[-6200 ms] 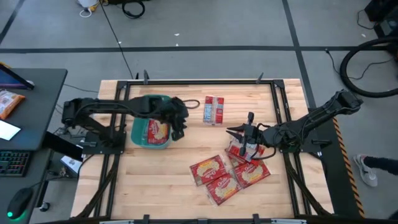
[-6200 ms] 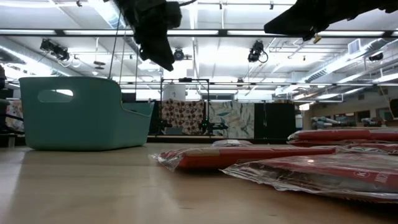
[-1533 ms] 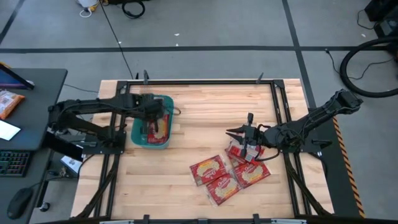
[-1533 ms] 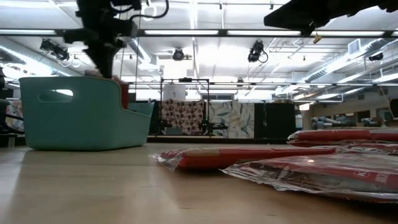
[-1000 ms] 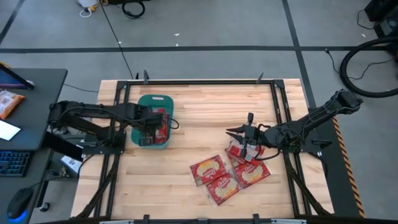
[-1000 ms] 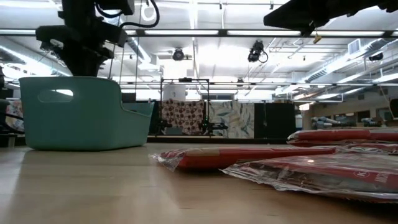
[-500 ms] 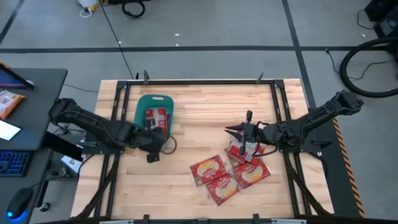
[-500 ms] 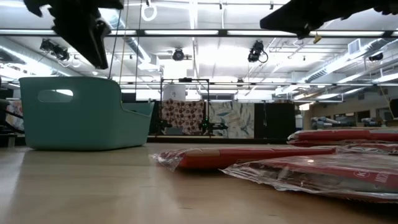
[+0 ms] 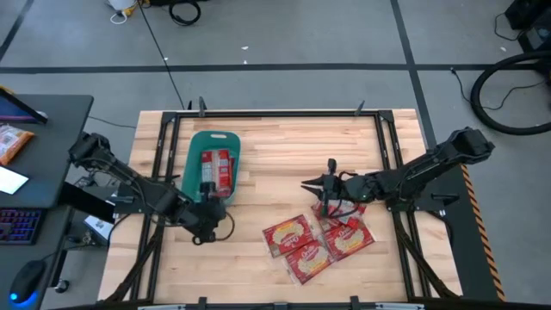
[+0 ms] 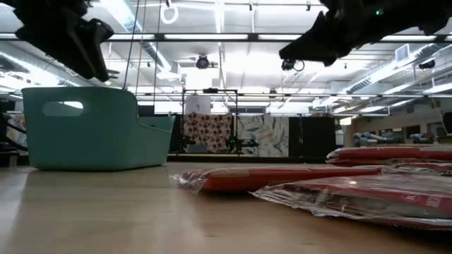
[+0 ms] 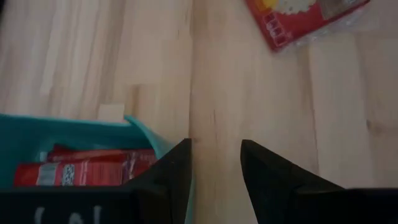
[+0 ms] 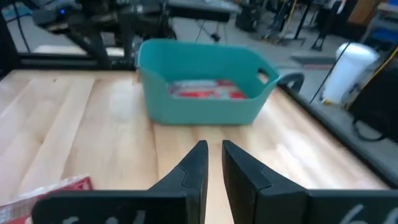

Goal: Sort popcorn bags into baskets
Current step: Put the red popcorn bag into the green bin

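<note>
Low view hides most: basket (image 10: 92, 130) seen only as a side wall, contents out of sight; both arms cut off at the top edge as dark shapes. Print on the loose bags too small to read from above. Left wrist view catches only a corner of the basket (image 11: 74, 134) and the edge of one stray bag (image 11: 305, 22).

Teal-green plastic basket (image 9: 213, 138) on the table's left half, rectangular, rounded corners, handle slot in the far rim. Inside, red popcorn bags (image 9: 214, 168) lying flat, white-blue ends showing; same bags seen through the right wrist view (image 12: 205, 89) over the basket's rim (image 12: 199, 53).

Loose popcorn bags (image 9: 297, 237) clustered on the right-centre of the table (image 9: 275, 164), overlapping, flat glossy red packets with cream panels. Low view shows them as thin crinkled film (image 10: 282, 180) lying on the boards. Table of pale wood planks, dark metal frame around it.

Left gripper (image 9: 209, 205) beside the basket's near end, over bare wood, fingers (image 11: 177, 171) parted with a gap, nothing between them. Right gripper (image 9: 325, 187) above the edge of the loose pile, fingers (image 12: 193, 168) close together, narrow slit between, holding nothing.
</note>
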`<state>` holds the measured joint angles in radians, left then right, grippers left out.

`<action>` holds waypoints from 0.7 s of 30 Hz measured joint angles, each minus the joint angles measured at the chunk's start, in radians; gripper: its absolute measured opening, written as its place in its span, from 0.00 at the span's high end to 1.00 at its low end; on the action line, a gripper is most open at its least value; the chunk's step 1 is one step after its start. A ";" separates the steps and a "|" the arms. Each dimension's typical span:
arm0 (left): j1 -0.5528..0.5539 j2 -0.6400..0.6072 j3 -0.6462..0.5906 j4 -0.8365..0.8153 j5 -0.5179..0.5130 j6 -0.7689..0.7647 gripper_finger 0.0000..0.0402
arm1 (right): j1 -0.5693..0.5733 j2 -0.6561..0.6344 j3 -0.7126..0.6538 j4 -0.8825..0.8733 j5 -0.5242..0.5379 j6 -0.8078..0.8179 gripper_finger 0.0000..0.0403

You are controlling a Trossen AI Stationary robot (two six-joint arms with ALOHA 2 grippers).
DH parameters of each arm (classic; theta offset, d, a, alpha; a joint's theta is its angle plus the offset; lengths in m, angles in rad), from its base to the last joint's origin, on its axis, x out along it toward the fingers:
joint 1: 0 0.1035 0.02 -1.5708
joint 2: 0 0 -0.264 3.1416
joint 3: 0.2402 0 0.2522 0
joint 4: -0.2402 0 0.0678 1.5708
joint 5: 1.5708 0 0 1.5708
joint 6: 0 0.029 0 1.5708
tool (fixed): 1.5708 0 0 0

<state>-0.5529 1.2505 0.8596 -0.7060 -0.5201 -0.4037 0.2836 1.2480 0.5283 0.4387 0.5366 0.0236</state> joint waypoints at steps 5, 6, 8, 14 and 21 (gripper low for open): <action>-0.002 -0.083 -0.078 0.071 -0.060 0.068 0.65 | 0.000 0.078 0.068 -0.099 -0.042 0.051 0.87; 0.001 -0.109 -0.097 0.095 -0.064 0.082 0.65 | 0.000 0.093 0.093 -0.149 -0.044 0.063 0.87; 0.005 -0.167 -0.140 0.147 -0.065 0.122 0.65 | 0.000 0.124 0.158 -0.275 -0.044 0.092 0.87; 0.027 -0.316 -0.255 0.359 -0.098 0.276 0.65 | -0.001 0.227 0.347 -0.562 -0.043 0.113 0.87; 0.048 -0.365 -0.367 0.691 -0.112 0.548 0.65 | -0.020 0.310 0.438 -0.697 -0.036 0.131 0.85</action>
<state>-0.5051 0.8860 0.4927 -0.0147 -0.6320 0.1445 0.2631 1.5583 0.9668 -0.2582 0.5011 0.1549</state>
